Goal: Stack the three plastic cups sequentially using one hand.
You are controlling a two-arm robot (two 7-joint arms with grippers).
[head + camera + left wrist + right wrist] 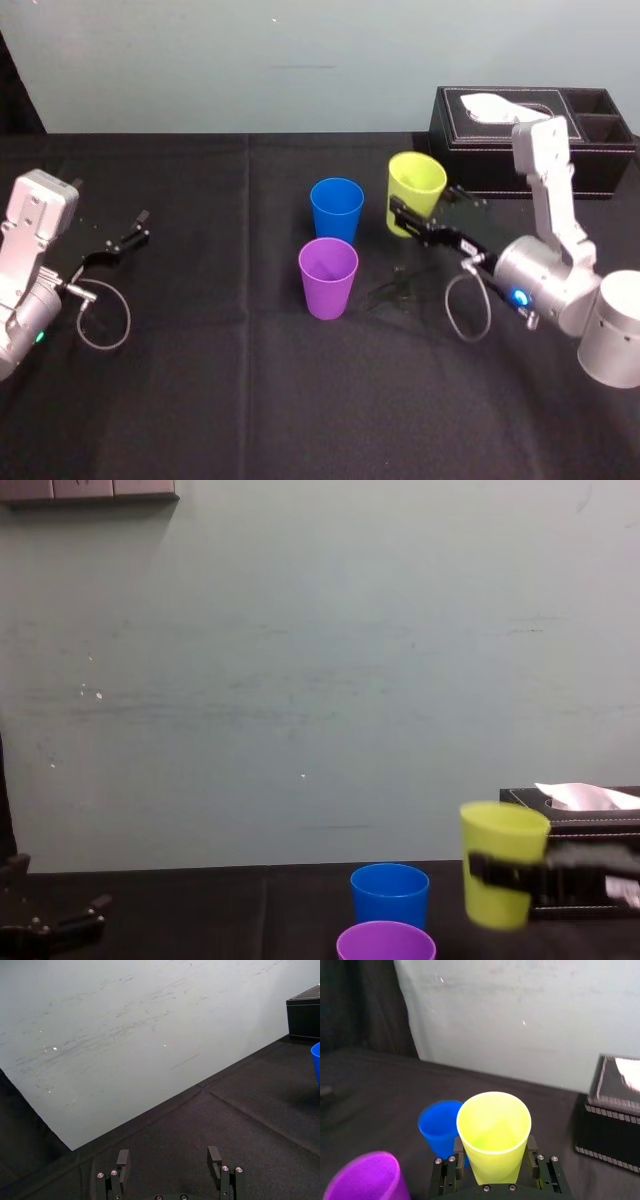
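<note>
My right gripper (418,222) is shut on the yellow-green cup (416,190), one finger on each side of its lower wall (493,1135). In the chest view this cup (503,865) hangs upright with its rim well above the blue cup's, to the right of it. The blue cup (337,210) stands upright on the black cloth, and the purple cup (328,278) stands just in front of it, nearer me. Both are open side up and apart from each other. At the far left my left gripper (125,235) rests low, its fingers (215,1157) open on nothing.
A black leather tissue box (530,130) with white tissue stands at the back right, close behind the right arm. The black cloth (200,380) runs back to a pale wall. A grey cable loops beside each wrist.
</note>
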